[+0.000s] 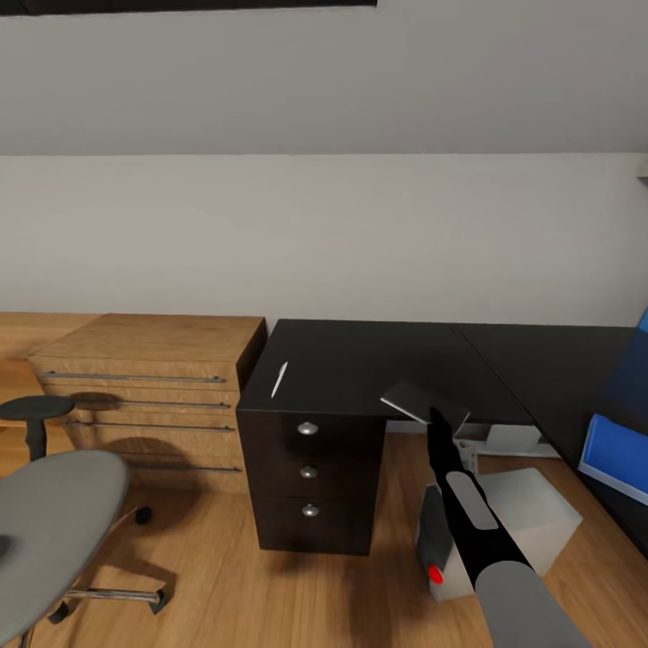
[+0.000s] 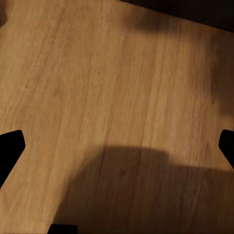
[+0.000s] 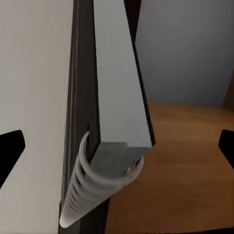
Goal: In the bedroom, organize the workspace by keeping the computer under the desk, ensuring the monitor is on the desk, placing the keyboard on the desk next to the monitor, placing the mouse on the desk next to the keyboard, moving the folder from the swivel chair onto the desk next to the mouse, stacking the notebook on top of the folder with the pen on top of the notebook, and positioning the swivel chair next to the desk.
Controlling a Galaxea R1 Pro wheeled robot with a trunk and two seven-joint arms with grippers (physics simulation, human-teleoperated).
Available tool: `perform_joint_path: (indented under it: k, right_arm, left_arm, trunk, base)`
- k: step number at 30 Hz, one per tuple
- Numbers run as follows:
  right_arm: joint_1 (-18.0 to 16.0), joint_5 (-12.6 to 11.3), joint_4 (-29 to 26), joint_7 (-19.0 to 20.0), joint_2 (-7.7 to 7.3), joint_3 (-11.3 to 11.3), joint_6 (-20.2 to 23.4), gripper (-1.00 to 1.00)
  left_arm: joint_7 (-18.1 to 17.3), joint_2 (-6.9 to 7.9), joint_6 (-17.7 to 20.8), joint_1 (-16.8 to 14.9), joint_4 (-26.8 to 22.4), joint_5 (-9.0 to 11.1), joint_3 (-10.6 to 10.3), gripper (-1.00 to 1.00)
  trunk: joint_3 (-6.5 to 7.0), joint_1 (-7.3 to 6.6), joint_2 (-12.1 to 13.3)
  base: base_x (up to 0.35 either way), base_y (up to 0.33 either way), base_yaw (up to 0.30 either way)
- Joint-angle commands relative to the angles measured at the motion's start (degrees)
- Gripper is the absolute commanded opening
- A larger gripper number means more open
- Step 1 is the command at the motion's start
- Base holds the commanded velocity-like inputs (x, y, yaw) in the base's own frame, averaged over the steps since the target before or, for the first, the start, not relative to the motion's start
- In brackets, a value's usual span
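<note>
The right gripper's [image 1: 438,416] fingertips are hidden behind the grey spiral-bound notebook [image 1: 423,402]. Beyond it to the right, the bright blue folder [image 1: 617,454] is cut by the frame edge. The grey tower computer [image 1: 504,526] sits partly hidden behind the arm.

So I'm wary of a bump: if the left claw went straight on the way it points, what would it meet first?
Most likely the wooden floor: the left wrist view looks along the claw at bare boards, though how far off is unclear.
</note>
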Motion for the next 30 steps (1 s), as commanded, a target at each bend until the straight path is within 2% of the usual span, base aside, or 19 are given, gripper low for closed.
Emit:
perform_joint_path:
  k: [1,14,15,28,30]
  right_arm:
    - [-0.03,-0.6,-0.01,0.19,0.04,-0.09,-0.12,1.0]
    - [-0.03,-0.6,-0.01,0.17,0.1,-0.13,-0.22,1.0]
    - [-0.03,-0.6,-0.01,0.13,0.11,-0.14,-0.25,-1.0]
    - [-0.03,-0.68,-0.01,0.23,0.13,-0.18,-1.51,-1.0]
    - [-0.03,-0.68,-0.01,0.25,0.13,-0.18,-1.52,-1.0]
  left_arm:
    - [0.07,0.05,0.29,0.01,-0.13,0.52,-0.12,1.0]
    - [0.06,0.05,0.33,0.01,-0.12,0.52,-0.14,1.0]
    - [0.06,0.05,0.34,0.01,-0.12,0.52,-0.15,1.0]
    - [0.17,0.07,0.29,0.01,1.63,0.54,-0.07,1.0]
    - [0.16,0.06,0.28,0.01,1.76,0.53,-0.07,1.0]
  trunk:
    - [-0.04,0.01,-0.02]
    - [-0.04,0.01,-0.02]
    - [-0.04,0.01,-0.02]
    - [-0.04,0.01,-0.02]
    - [0.32,-0.43,0.78]
  base:
    - [0.063,0.0,0.0]
    - [0.018,0.0,0.0]
    - [0.002,0.0,0.0]
    - [0.0,0.0,0.0]
    - [0.0,0.0,0.0]
